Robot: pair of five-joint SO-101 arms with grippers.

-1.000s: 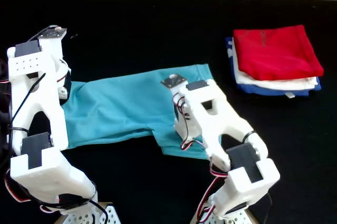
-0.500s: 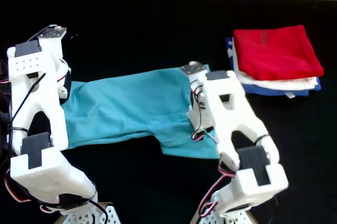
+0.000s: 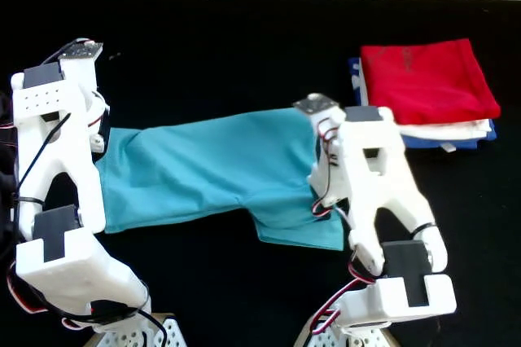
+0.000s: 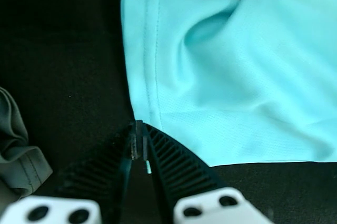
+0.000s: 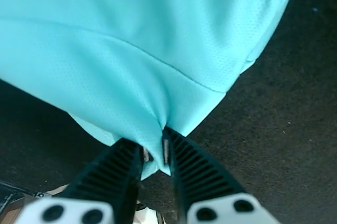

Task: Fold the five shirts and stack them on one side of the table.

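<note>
Wrist views: left claw [image 4: 138, 142] pinched teal shirt [image 4: 226, 77] hem, right claw [image 5: 152, 153] clamped bunched fold. High view: shirt stretched between claws, right arm [image 3: 370, 176] bent over it.

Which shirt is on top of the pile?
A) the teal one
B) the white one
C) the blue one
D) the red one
D: the red shirt lies uppermost, with the white shirt and the blue shirt under it.
</note>
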